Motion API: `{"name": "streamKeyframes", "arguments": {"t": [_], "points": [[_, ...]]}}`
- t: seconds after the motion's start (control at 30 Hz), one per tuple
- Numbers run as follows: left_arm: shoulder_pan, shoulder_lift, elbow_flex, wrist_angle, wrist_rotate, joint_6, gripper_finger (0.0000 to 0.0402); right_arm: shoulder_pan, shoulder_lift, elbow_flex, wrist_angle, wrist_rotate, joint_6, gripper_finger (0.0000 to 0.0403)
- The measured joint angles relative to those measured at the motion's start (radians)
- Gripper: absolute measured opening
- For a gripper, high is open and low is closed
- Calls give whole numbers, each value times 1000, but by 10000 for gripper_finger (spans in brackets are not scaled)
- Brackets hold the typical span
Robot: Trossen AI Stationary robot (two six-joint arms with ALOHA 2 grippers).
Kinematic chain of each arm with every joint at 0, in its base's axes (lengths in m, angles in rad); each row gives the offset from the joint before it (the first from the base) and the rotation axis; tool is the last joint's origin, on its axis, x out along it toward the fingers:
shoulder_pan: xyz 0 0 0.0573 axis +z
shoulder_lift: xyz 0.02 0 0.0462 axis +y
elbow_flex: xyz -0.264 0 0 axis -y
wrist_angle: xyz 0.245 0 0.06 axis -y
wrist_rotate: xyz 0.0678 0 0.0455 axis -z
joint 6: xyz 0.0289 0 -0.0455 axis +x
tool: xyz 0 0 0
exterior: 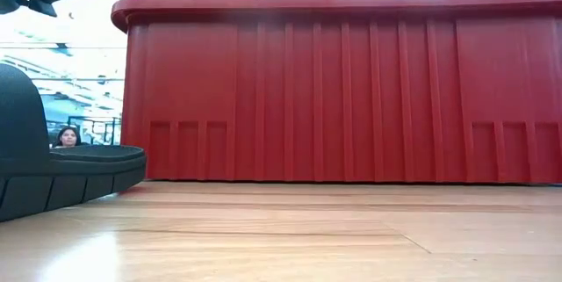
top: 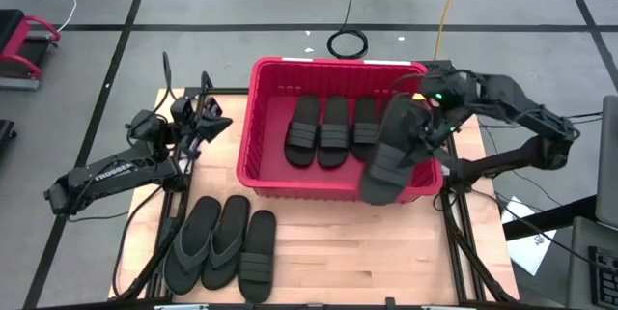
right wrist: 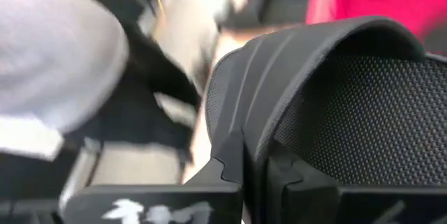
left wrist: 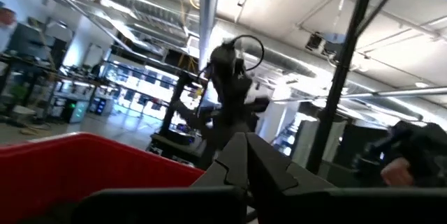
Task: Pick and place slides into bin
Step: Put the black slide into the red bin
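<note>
The red bin (top: 338, 186) stands mid-table and holds three black ribbed-strap slides (top: 333, 131) lying flat side by side on its floor. My right gripper (top: 422, 128) is shut on a fourth black slide (top: 391, 155), held above the bin's near right corner. My left gripper (top: 220, 125) is shut and empty, raised beside the bin's left wall. Three more slides lie flat on the table at the near left: two with thong straps (top: 208, 240) and one with a ribbed strap (top: 257, 255). One of them shows in the low view (exterior: 61, 172). My right gripper pinches the slide's wide ribbed strap band (right wrist: 260, 123) at its edge between its two fingers (right wrist: 227, 172). The slide is lifted clear and hangs slanting below the gripper, its lower end (top: 379, 186) over the bin's near rim.
The bin's tall ribbed wall (exterior: 351, 97) fills the low view. Bare wood (top: 367, 252) lies between the bin and the table's near edge. Cables and a coil (top: 348, 42) lie on the floor beyond the table. A person (exterior: 66, 135) shows far behind.
</note>
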Motion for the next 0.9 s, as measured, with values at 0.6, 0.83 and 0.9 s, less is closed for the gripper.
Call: {"name": "streamKeyframes", "arguments": {"t": [0.6, 0.83, 0.9], "points": [[0, 0, 0, -76, -114, -5, 2, -379, 197, 26, -229, 379, -784, 2], [0, 0, 0, -90, -114, -1, 16, -410, 268, -42, -229, 358, -822, 1], [0, 0, 0, -97, -114, 0, 15, -426, 293, -65, -222, 335, -818, 1]]}}
